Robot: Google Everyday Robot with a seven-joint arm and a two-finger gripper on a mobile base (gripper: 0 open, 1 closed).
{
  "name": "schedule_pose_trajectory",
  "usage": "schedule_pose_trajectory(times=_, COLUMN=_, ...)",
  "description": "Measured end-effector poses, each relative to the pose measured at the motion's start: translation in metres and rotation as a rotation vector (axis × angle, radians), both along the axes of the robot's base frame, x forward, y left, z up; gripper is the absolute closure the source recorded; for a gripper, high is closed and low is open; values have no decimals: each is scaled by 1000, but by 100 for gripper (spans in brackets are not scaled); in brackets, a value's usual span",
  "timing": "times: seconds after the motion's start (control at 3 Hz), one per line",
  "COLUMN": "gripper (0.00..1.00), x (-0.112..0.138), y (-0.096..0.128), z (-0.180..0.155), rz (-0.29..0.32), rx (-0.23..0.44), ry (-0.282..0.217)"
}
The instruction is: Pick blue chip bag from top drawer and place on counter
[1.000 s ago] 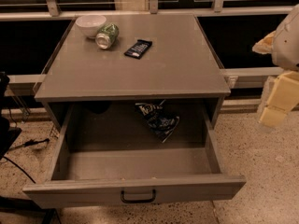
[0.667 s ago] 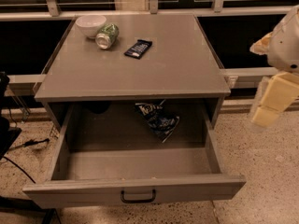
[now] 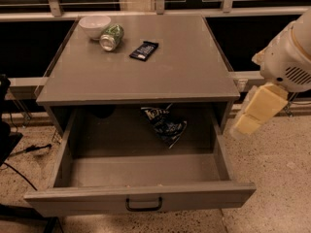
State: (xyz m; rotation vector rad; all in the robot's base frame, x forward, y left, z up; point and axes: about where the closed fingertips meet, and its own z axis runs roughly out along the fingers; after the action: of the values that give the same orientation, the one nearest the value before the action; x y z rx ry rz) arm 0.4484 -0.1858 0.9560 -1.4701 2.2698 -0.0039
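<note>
Blurred at right, just outside top drawer [image 3: 141,198] right wall: pale gripper [image 3: 243,126]. Cut off by right edge above it: white arm [image 3: 291,57]. Hidden under counter [image 3: 146,72] front edge: rear of drawer. Dimmed by shadow there: upper end of blue chip bag [image 3: 165,126]. Lost in shadow at drawer's back left: dark rounded shape [image 3: 99,111], unidentifiable. Too small to read: print on bar wrapper [image 3: 144,50], label on green can [image 3: 112,37]. Cropped at left edge: black equipment [image 3: 6,130].
</note>
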Motion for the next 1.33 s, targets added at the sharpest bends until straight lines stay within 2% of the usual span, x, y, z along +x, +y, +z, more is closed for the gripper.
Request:
schedule_pose_trajectory(times=0.67, gripper=0, x=9, y=29, z=-27, rz=-205, rx=97, ry=-18)
schedule_pose_trajectory(times=1.33, gripper=0, x=5, y=25, z=-32, rz=-245, rx=86, ry=-14)
